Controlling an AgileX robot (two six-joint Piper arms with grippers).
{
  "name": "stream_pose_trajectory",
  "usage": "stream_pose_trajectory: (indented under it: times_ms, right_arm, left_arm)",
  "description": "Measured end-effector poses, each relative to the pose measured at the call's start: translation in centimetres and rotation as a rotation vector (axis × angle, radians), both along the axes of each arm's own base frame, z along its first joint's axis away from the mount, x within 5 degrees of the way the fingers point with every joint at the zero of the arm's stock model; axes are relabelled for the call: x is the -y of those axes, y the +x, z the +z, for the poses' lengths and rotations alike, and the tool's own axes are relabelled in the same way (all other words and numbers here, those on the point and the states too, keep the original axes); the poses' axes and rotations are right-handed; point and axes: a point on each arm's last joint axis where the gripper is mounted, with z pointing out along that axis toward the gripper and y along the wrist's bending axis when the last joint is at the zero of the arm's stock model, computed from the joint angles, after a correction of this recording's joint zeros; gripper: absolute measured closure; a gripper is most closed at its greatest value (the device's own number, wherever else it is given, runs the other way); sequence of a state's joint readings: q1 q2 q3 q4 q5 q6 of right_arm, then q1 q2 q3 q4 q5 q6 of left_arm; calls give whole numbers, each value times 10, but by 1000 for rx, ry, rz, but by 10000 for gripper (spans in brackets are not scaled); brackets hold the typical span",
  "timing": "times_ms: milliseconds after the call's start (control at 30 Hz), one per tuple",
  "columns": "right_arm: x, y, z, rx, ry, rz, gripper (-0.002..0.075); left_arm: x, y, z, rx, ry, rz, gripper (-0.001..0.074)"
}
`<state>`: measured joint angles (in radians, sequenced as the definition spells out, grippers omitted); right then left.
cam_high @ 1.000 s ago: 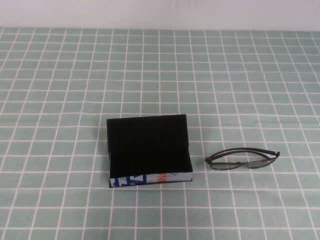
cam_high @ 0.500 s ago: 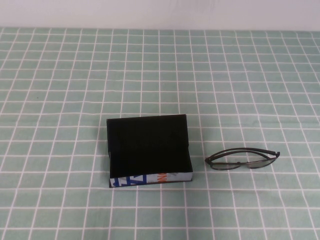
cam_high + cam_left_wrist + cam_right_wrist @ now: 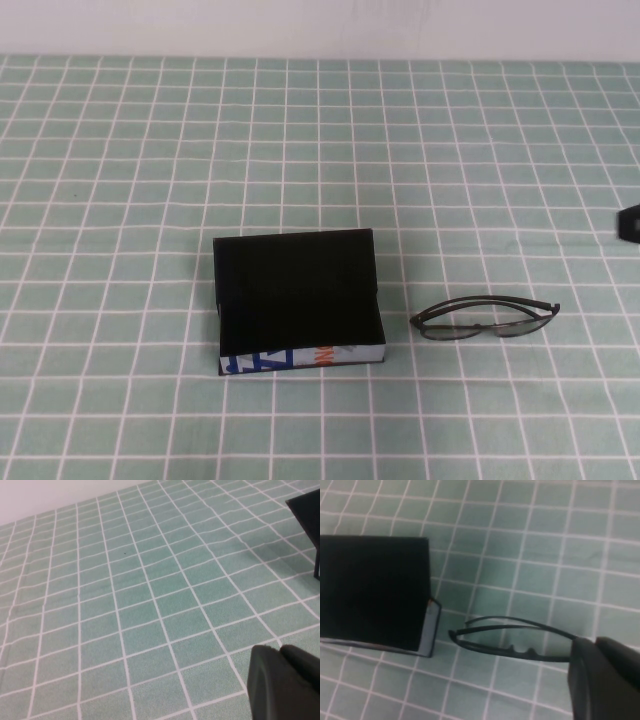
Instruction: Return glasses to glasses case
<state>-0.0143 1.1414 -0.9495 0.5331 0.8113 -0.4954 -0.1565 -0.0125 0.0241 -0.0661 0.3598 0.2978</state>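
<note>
Right gripper (image 3: 605, 680), fingers closed and empty, is nearest the glasses (image 3: 487, 320), lying crosswise beside the glasses case (image 3: 298, 300); left gripper (image 3: 285, 682), can't tell.

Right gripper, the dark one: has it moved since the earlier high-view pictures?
Yes. The right gripper has come into the high view at the right edge, beyond the thin black-framed glasses, which lie unmoved beside the open black glasses case.

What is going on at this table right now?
Nothing is held yet. The glasses lie folded on the checked cloth, apart from the open glasses case to their left. The right hand, shut, hangs off to the right of the glasses; its tip shows at the high view's right edge. The left hand is off to the case's left side.
</note>
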Motion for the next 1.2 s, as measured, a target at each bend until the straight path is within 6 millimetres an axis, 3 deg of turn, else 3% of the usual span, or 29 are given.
stream_pose_trajectory:
  times_ms: [200,400,533,700,933,1100,1200]
  right_arm:
    - [-6,21,-18,-20,33,86,738]
    - [-13,28,-15,113,-10,252,738]
    - [-18,32,-8,127,7,339,738]
    - [-25,38,3,146,66,426,738]
    - [-31,43,34,336,39,547,738]
    - [-30,49,52,378,-146,594,738]
    - [-38,52,54,321,-298,627,738]
  left_arm:
    - [-1,0,0,6,35,-1,737]
    - [-5,2,2,60,193,9,737]
    - [-5,4,15,201,207,9,737]
    - [-1,4,32,371,15,15,737]
    - [3,-4,61,618,-400,-56,737]
    - [2,-3,61,527,-647,-58,737]
    - [1,-3,66,443,-658,-14,737]
